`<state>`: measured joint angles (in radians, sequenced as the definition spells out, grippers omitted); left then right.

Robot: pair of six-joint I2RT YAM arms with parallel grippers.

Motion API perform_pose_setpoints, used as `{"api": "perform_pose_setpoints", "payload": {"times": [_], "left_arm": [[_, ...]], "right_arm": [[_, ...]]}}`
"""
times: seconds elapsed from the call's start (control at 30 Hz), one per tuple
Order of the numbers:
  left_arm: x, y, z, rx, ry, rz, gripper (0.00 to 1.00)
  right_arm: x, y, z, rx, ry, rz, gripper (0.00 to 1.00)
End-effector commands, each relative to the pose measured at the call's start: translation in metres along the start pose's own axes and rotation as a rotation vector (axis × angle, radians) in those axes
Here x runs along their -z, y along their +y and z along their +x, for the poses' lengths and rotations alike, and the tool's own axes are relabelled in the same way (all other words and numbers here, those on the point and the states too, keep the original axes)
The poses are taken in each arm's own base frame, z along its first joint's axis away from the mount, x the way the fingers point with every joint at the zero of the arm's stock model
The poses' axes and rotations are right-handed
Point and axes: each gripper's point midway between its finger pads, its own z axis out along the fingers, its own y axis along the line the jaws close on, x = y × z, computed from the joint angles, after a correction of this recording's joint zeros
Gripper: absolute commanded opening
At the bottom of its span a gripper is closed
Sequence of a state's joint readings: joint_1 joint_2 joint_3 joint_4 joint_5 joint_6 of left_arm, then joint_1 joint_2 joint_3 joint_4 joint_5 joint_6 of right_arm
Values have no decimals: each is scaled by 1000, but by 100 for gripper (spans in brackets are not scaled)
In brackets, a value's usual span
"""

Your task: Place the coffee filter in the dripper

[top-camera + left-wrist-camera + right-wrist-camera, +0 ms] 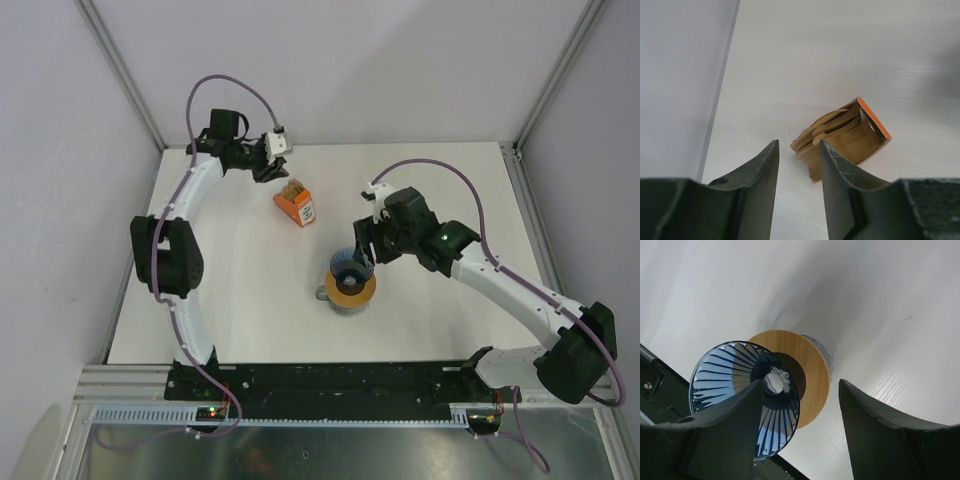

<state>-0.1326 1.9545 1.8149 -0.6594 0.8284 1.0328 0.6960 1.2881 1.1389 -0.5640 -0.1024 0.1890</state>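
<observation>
The coffee filters (pixel 837 135) are a stack of tan paper fans sticking out of a small orange box (pixel 296 204) lying on the table. My left gripper (pixel 797 150) is open and empty, just short of the stack, near the back of the table, just left of centre. The blue ribbed dripper (pixel 742 390) sits upright, its mouth up, in the wooden ring top of a grey cup (pixel 812 372). My right gripper (pixel 801 385) is open, its left finger overlapping the dripper's rim. In the top view the dripper (pixel 349 262) is on top of the cup, by the right gripper (pixel 363 246).
The grey cup with the orange-tan ring (pixel 350 289) stands mid-table near the front. White walls and metal frame posts (pixel 120 70) close in the table on the left and back. A black rail (pixel 320 380) runs along the near edge.
</observation>
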Motion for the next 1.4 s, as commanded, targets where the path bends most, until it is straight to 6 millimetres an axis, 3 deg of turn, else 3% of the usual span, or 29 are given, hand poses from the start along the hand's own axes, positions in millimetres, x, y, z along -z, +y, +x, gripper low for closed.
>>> {"api": "perform_pose_setpoints", "payload": {"times": [0.0,0.1,0.23,0.47,0.57,0.67,0.8,0.9,1.07,1.23,1.37], "left_arm": [[-12,4,-1,-185,-77,45,42],[-18,7,4,-218,-84,54,42],[-23,12,9,-211,-80,52,42],[-5,13,-10,-122,-70,13,43],[10,12,-5,-137,-60,-5,48],[21,-1,5,-188,-56,17,55],[22,-31,27,-243,-15,82,64],[19,-41,45,-261,27,112,65],[9,-44,55,-262,36,139,61],[-2,-34,56,-232,33,142,58],[-16,-35,64,-207,61,160,49]], "right_arm": [[0,0,-16,11,-44,4,66],[3,0,-20,-1,-63,8,66],[19,18,-44,-26,-166,-70,66],[54,31,-74,-22,-322,-114,67],[57,29,-73,-16,-324,-106,67],[54,29,-68,-14,-298,-103,67],[47,30,-60,-5,-265,-95,67],[44,32,-58,6,-253,-98,67],[41,31,-56,10,-244,-92,68],[41,31,-55,16,-241,-91,68],[39,30,-53,18,-233,-82,68]]}}
